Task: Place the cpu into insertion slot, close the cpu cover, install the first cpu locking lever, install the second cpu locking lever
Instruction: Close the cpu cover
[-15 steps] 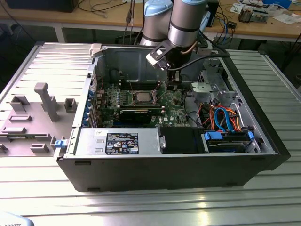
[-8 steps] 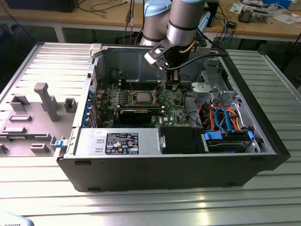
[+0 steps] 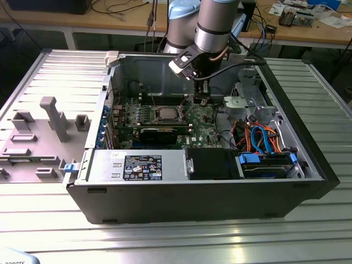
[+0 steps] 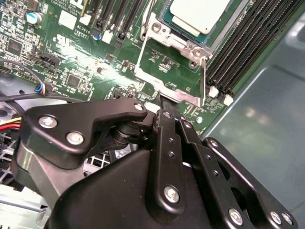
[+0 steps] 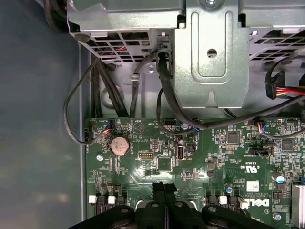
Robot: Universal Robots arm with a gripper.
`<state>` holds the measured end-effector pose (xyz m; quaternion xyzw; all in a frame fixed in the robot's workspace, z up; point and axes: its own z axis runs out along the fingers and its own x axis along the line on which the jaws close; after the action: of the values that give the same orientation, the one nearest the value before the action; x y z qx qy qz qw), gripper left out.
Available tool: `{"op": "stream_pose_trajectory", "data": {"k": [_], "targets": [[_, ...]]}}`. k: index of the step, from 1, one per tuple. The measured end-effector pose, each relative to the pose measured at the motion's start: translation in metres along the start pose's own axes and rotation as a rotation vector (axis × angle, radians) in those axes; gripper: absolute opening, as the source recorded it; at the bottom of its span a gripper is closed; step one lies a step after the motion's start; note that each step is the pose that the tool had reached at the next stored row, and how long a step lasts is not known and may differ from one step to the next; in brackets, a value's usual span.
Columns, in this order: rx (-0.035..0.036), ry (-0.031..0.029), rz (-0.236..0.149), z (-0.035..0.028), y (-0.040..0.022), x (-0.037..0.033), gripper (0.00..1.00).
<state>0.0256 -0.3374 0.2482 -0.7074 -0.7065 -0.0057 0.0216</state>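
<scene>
Beyond the closed fingers of the gripper (image 4: 167, 106), the cpu (image 4: 202, 14) lay seated in the insertion slot (image 4: 156, 31). The cpu cover (image 4: 186, 95) lay open between them, its free edge at the tips.

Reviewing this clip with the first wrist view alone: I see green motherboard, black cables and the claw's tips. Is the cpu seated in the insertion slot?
Observer: Yes. In the second wrist view the cpu lies silver side up in the insertion slot.
Operator: Is the cover down over it?
Observer: No. The cpu cover is open, lying beside the slot toward the arm, with the green motherboard showing through its window.
Operator: Where is the claw relative to that?
Observer: The claw, fingers together, has its tips at the cover's outer edge; whether it pinches that edge I cannot tell.
</scene>
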Motion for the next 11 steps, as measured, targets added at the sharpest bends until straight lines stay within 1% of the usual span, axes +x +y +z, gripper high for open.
{"op": "stream_pose_trajectory", "data": {"k": [5,11], "targets": [[0.0001,0.0001,-0.001,0.0002,-0.0062,0.0003,0.11],[0.0000,0.0001,-0.001,0.0002,-0.0066,0.0003,0.11]]}}
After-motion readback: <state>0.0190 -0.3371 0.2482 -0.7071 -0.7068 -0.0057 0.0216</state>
